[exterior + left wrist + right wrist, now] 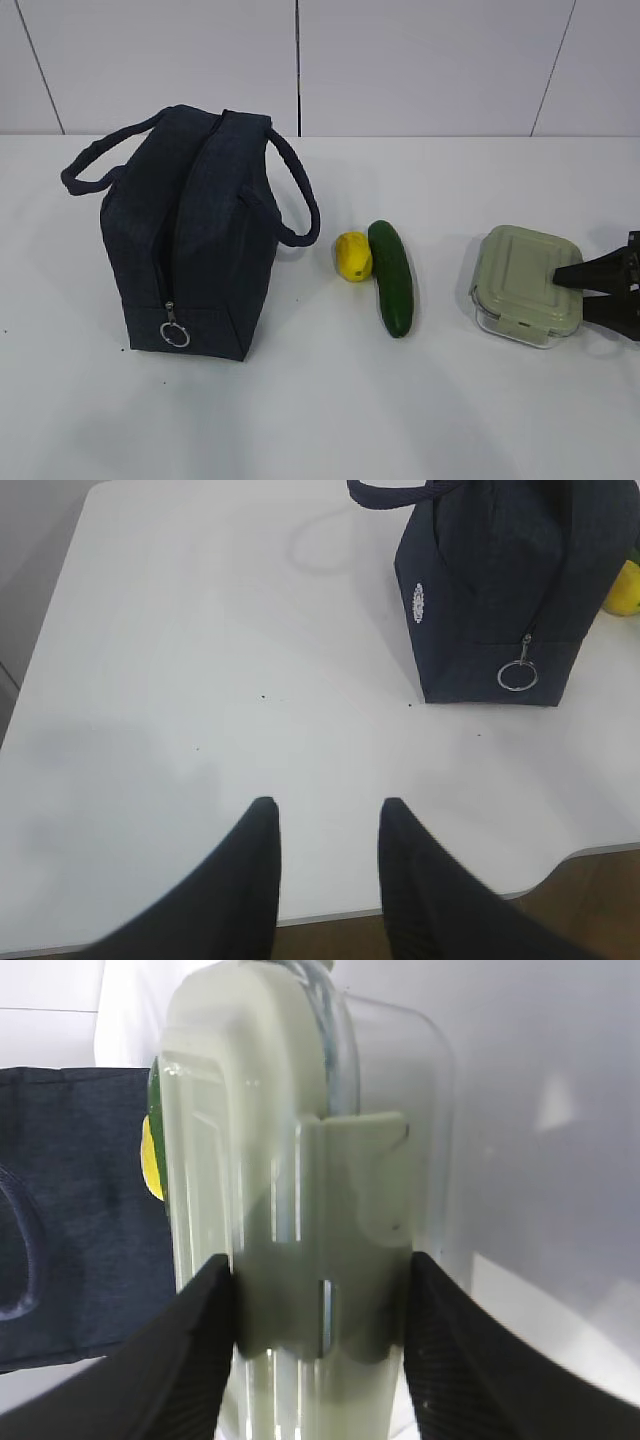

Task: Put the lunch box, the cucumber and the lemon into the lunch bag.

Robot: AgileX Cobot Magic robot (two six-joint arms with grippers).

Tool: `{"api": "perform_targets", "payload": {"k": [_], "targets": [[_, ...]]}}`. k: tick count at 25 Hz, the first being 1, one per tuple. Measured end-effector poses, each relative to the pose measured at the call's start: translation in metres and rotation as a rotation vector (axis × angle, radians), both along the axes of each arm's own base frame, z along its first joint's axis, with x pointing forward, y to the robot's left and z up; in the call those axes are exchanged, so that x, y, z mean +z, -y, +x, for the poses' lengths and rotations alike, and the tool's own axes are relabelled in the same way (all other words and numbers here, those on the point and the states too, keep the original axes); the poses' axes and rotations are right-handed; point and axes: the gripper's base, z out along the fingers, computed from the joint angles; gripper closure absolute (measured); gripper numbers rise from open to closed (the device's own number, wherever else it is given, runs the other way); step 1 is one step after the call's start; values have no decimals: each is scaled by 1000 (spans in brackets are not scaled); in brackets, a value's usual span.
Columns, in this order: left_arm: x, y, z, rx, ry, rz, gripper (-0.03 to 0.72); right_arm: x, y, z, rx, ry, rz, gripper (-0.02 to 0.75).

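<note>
While the bag stood on the left of the table in the exterior view, its zipper looked closed, the ring pull hanging low on the near end, so you had nothing inside it yet. The lemon lay touching the cucumber mid-table, and the box sat well to the right. Your right gripper reached in from the right edge, one finger over the lid, the other low beside the clear base.

Over to the left wrist view: your left gripper hung with its fingers spread and nothing between them, above bare table near the front edge. The bag sat up ahead to the right, white logo facing you, a sliver of lemon past its corner.

Right wrist view: there you had both fingers pressed against the box at a clip latch, lid on one side, base on the other, so it read as a firm clamp. I'd judge that box stiff and hard but slick, possibly glass and weighty; gripping across lid and base was sound. The cucumber should be firm and smooth, best taken mid-length; the lemon small and round, likely to roll.
</note>
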Motion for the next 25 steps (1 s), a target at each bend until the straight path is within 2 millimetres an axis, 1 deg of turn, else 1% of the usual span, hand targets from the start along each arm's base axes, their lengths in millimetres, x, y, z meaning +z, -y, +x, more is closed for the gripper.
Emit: {"api": "perform_targets", "payload": {"k": [11, 18, 25], "targets": [[0, 0, 0, 0, 0, 0, 444, 4, 0, -1, -9, -37, 9, 342], [0, 0, 0, -1, 0, -1, 444, 20, 0, -2, -3, -8, -20, 342], [0, 1, 0, -6, -1, -8, 444, 31, 0, -2, -20, -9, -17, 342]]}}
